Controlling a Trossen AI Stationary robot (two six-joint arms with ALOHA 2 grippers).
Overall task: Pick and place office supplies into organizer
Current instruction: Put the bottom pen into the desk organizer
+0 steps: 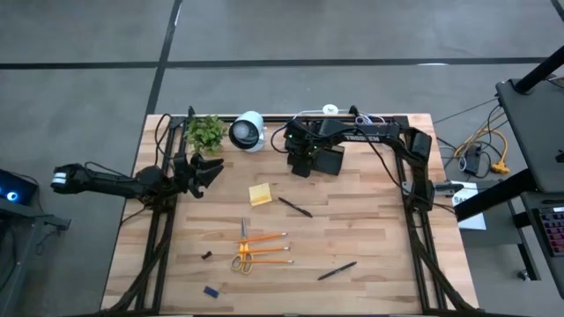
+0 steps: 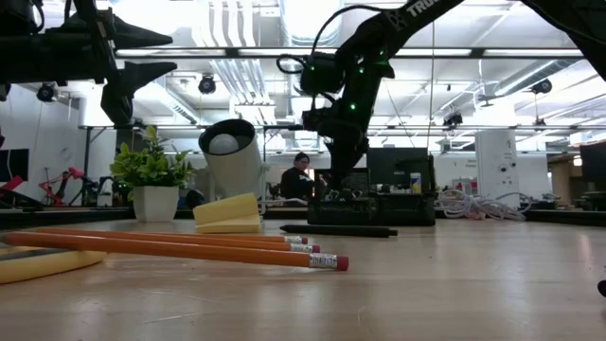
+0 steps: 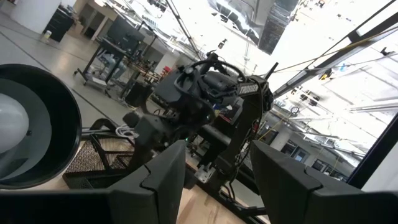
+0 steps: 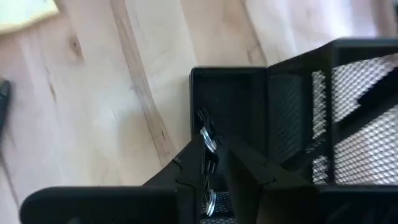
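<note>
The black mesh organizer (image 1: 324,160) stands at the far middle of the table. My right gripper (image 4: 214,149) points steeply down over its small front compartment (image 4: 227,99), shut on a tiny dark clip with silver wire loops (image 4: 207,138). On the wood lie a yellow sticky-note pad (image 1: 260,195), a black pen (image 1: 295,207), orange pencils (image 1: 264,249), yellow-handled scissors (image 1: 243,253), a black marker (image 1: 337,270), a dark clip (image 1: 206,255) and a blue piece (image 1: 211,291). My left gripper (image 1: 211,172) waits open at the far left. My right gripper has the clip between its two fingertips (image 4: 193,163), one wire loop (image 4: 206,134) sticking out past the tips and another (image 4: 211,199) showing farther back between the fingers. The fingers come from above, pointing down. The clip hangs over the organizer's front compartment, clear of its floor.
A green potted plant (image 1: 205,132) and a white round lamp-like device (image 1: 248,130) stand at the far edge, left of the organizer. A white cable (image 1: 330,110) runs along the far edge. A person sits in the room behind the table (image 2: 301,178).
</note>
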